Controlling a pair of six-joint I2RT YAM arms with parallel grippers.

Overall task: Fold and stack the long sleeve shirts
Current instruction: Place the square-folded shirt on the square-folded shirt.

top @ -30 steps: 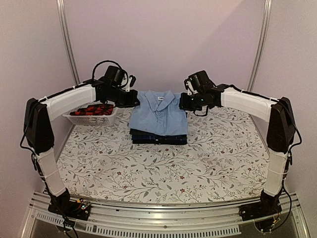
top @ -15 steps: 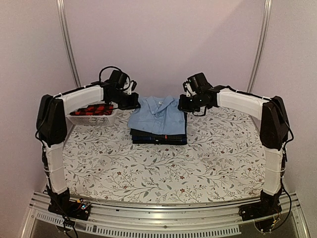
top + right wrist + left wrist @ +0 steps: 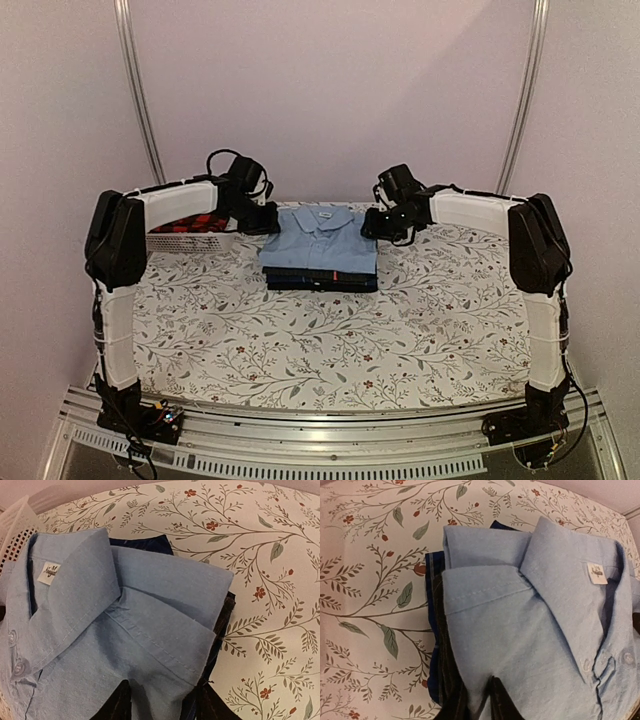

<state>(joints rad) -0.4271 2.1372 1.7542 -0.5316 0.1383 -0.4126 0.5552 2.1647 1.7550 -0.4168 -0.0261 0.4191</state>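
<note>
Nearby, basket (image 3: 190, 242) beside shirts (image 3: 320, 250), left arm (image 3: 180, 197) overlapping

The worktop (image 3: 330, 340) wears a pale cloth printed with grey-green leafy sprigs and small red flowers, spreading beneath and around both pincers. A white plastic lattice basket (image 3: 178, 242) sits just outward of the left pincer (image 3: 262, 218), holding something red and black (image 3: 203, 222). In the right wrist view, its latticed wall shows far beyond the right pincer (image 3: 372, 222). Two metal poles (image 3: 140, 90) rise against a plain pale wall (image 3: 330, 90) beyond the pincers. An aluminium rail (image 3: 330, 420) edges the near side.
</note>
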